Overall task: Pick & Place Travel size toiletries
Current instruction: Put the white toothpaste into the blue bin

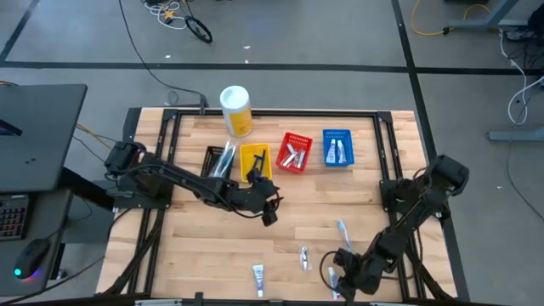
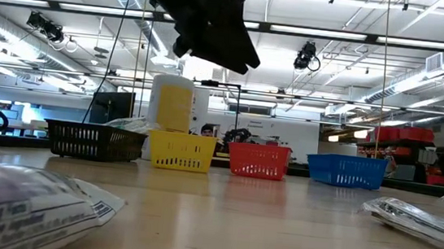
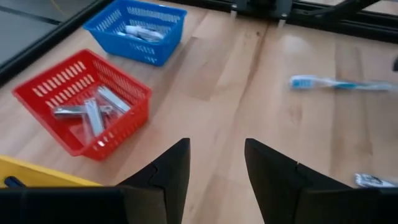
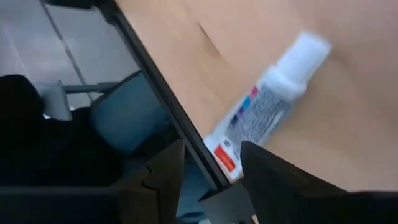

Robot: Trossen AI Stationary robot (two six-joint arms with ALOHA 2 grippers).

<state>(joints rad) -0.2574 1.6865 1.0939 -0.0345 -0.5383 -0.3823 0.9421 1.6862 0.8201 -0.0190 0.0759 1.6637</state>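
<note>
**workshop table, right arm lining up on a tube at the near edge**

wooden table [image 1: 212, 255] under bright ceiling lights, a row of small baskets along its far side; take the red basket [image 1: 294, 153] as our marker; the yellow basket [image 1: 254, 159] sits just beside it on one side, the blue basket [image 1: 337, 148] on the other, a black basket [image 1: 219, 161] past the yellow one, and a yellow canister [image 1: 235, 110] stands behind that end of the row; silver nail clippers already lie in the red basket, pale items in the blue.

left gripper [image 3: 214, 165] hangs above the boards just in front of the yellow basket, fingers apart, nothing between them; it looks to be waiting or heading back out after a drop.

right gripper [image 4: 208, 163] is down at the table's near edge, well apart from the red basket; fingers part open and empty, straddling the tail end of a white tube [image 4: 264, 112] that lies flat on the wood right at the rim; a toothbrush [image 1: 342, 231], a small silver nail clipper and another tube [image 1: 258, 277] lie loose on the near half too.

my read: pick step, approach stage, for the right arm; next it needs to settle lower, centre on the tube body, close, then carry it to the basket row.
</note>
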